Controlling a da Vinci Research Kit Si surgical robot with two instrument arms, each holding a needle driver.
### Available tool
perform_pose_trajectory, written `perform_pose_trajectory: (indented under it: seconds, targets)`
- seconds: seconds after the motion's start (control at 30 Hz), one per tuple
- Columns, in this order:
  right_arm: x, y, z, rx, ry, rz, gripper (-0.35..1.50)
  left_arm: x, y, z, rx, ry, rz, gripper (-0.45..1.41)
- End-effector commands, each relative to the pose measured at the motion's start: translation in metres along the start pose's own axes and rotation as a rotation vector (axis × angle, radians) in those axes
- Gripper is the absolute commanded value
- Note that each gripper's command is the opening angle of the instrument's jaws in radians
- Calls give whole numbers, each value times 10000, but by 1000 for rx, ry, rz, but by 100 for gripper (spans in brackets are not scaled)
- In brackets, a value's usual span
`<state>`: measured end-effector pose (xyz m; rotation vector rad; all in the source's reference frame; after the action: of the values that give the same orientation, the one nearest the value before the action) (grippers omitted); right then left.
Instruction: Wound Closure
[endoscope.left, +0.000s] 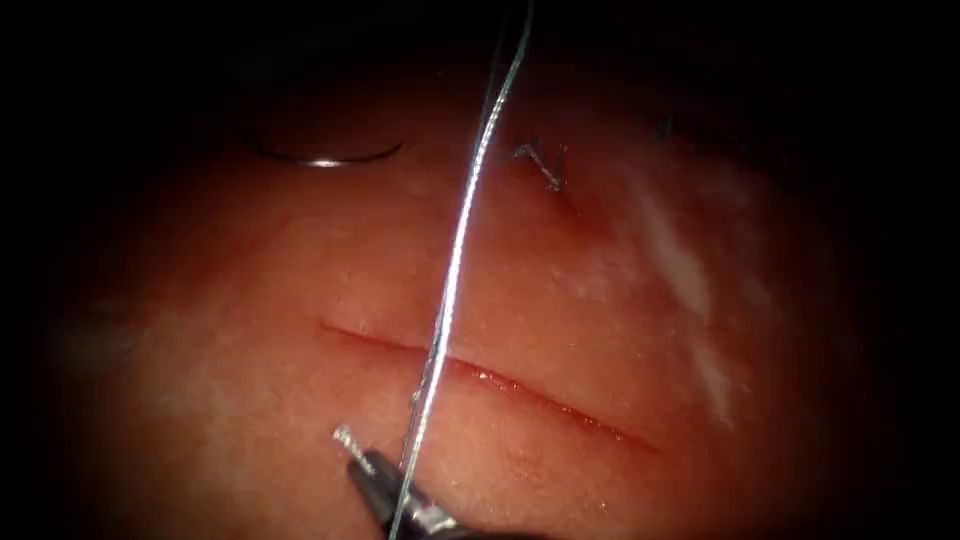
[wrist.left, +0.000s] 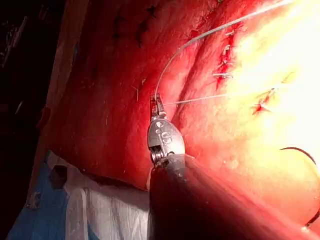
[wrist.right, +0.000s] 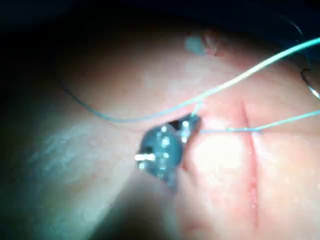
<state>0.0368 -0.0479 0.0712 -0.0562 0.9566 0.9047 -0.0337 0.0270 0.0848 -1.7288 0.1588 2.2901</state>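
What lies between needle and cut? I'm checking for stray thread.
Bare tissue, in the endoscope view; the needle lies on it, left of the thread, above the cut. The left tool holds thread.

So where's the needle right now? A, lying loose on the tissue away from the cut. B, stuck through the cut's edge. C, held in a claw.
A: the needle lies free on the tissue, far from the cut, with no claw at it.

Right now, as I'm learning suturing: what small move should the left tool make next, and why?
Probably a gentle pull on the thread: the left tool grips it far from the cut, it bows slightly, and the needle lies free on the tissue.
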Motion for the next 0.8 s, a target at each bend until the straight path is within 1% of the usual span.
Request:
perform_pose_trajectory:
  seconds: [0.03, 0.13, 0.37, 0.8]
  targets:
    - [-5, -7, 5, 2, 1, 0, -35, -2, -6, 7, 1, 4, 8, -45]
    - [-6, -10, 4, 7, 3, -2, -35, -2, -5, 5, -2, 5, 9, -45]
    - [-8, -18, 1, 16, 7, -12, -35, 4, -16, 1, -7, 12, -1, -45]
    - [-16, -22, 3, 24, -11, -28, -35, 4, -18, 3, -3, 10, -2, -45]
